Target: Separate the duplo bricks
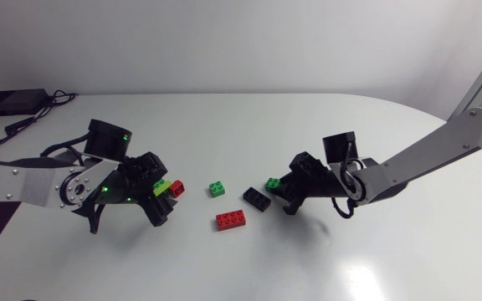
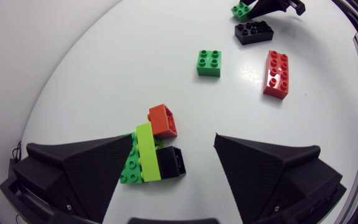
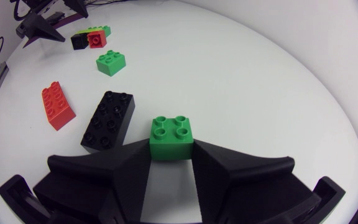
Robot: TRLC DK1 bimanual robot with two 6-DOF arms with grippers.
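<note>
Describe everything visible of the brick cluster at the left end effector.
The brick cluster is glossy plastic: a lime brick, a darker green brick, a red brick and a black brick, stuck together. It sits inside the open left end effector, against one finger, apart from the other.

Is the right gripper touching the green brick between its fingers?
Touching: right wrist view shows the right gripper clamping the green brick, a finger against each side.

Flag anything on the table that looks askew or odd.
The joined clump of lime, green, black and red plastic bricks lies tipped by one finger of the open left end effector, its red brick skewed. Nothing else stands out.
</note>
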